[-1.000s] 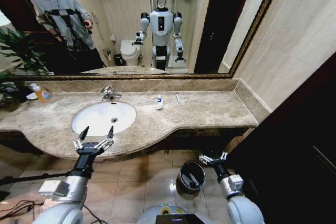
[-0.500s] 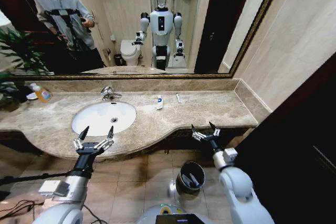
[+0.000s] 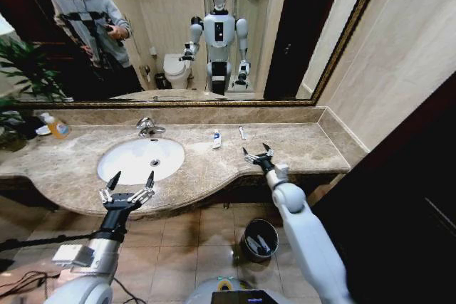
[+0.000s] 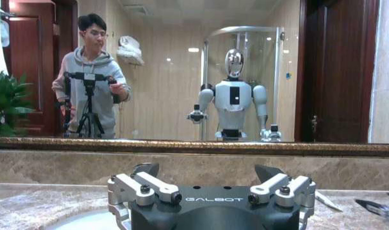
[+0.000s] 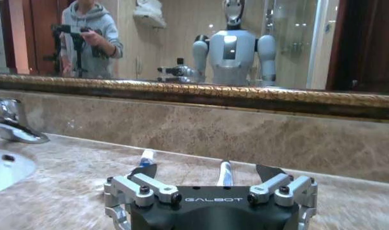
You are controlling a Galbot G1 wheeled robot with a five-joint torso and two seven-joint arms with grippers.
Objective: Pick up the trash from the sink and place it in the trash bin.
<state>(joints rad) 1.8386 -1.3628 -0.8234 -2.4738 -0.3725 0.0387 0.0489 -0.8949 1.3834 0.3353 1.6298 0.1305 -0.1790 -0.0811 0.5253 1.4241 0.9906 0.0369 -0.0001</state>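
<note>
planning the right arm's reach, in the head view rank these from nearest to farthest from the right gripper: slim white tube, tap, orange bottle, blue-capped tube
From the right gripper, open over the counter:
1. Slim white tube, just behind it, toward the mirror.
2. Blue-capped tube, on the counter toward the sink.
3. Tap, behind the basin.
4. Orange bottle, far end of the counter, by the plant.

White rounded arms, silver knuckled grippers, black-tipped fingers [image 3: 114, 176], black GALBOT-lettered wrist housings, visible screws

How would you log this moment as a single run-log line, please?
right gripper: open, over counter near white tube | left gripper: open, at sink front rim | trash bin: on floor, holds items
</note>
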